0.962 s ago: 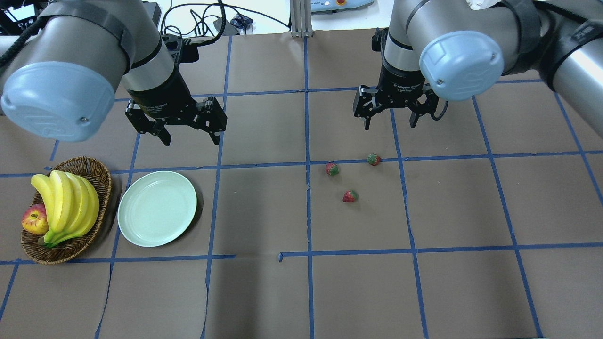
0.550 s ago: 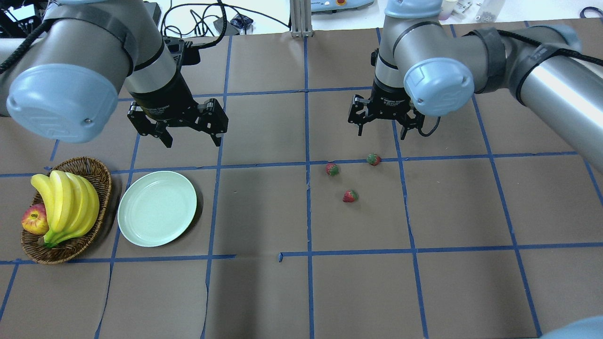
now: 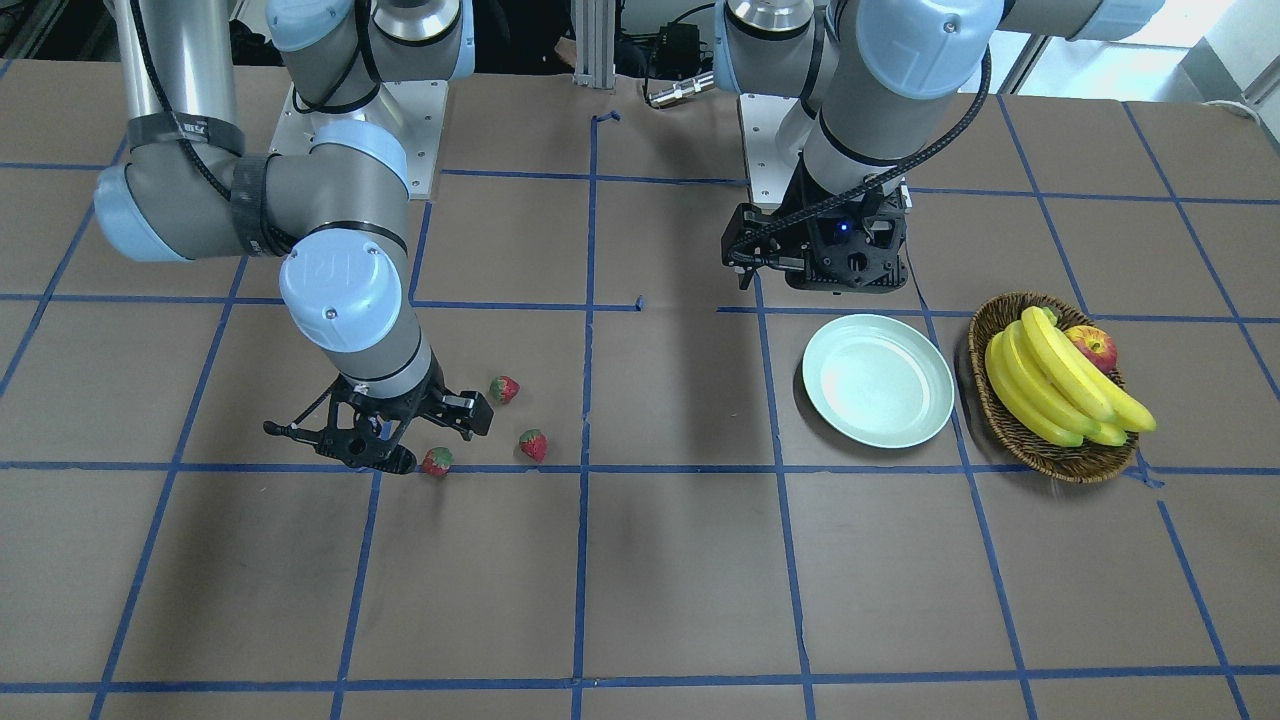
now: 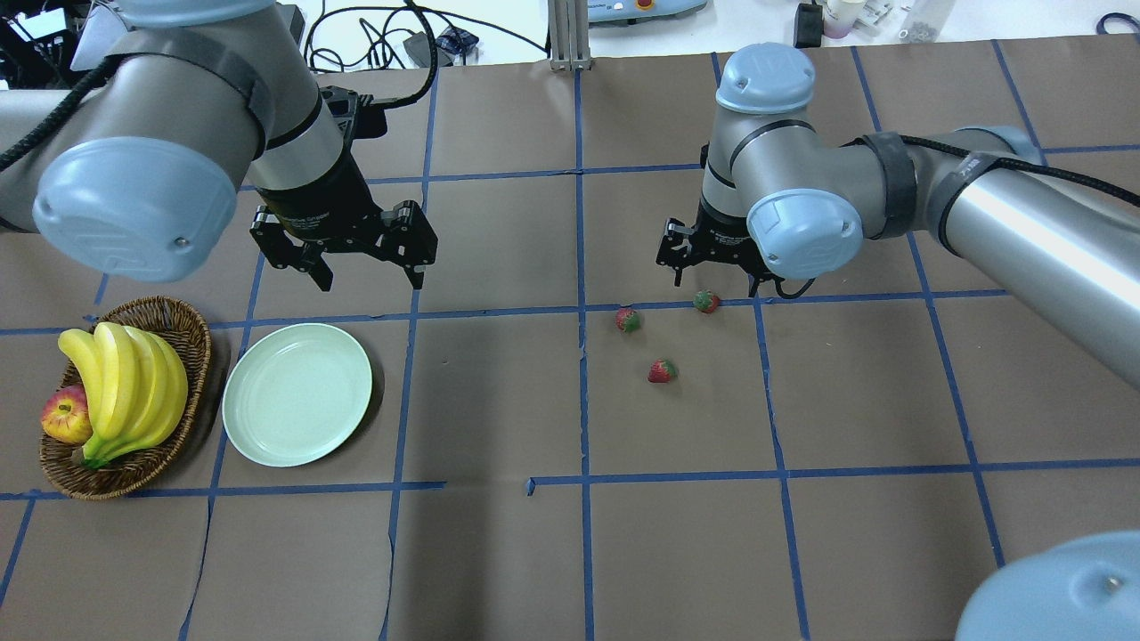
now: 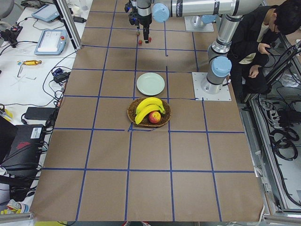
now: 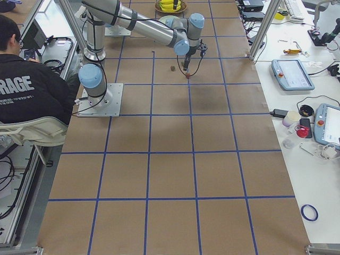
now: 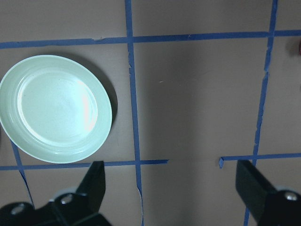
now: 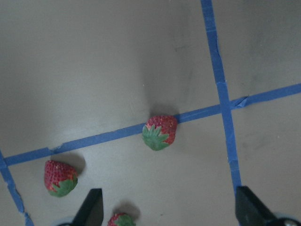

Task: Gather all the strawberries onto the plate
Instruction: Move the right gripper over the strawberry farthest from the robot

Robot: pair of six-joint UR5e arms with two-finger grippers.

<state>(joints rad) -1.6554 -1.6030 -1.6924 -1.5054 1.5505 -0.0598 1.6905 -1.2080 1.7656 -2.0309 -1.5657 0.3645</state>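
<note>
Three small red strawberries lie right of the table's centre: one (image 4: 706, 301) on a blue tape line, one (image 4: 629, 320) to its left, one (image 4: 662, 370) nearer. My right gripper (image 4: 714, 285) hangs open and low, just behind the strawberry (image 8: 160, 132) on the tape line, which sits between the fingers in the right wrist view; the two others (image 8: 59, 177) (image 8: 121, 219) are off to the side. The pale green plate (image 4: 297, 393) stands bare at the left. My left gripper (image 4: 371, 283) is open and holds nothing, above the table behind the plate (image 7: 55, 108).
A wicker basket (image 4: 191, 322) with bananas (image 4: 125, 383) and a red apple (image 4: 64, 417) stands just left of the plate. Blue tape lines grid the brown table. A seated person (image 6: 26, 79) is beside the robot's base, off the table.
My right gripper has come down and toward the strawberry on the tape line, staying open. My left gripper has drifted a little closer to the plate.
</note>
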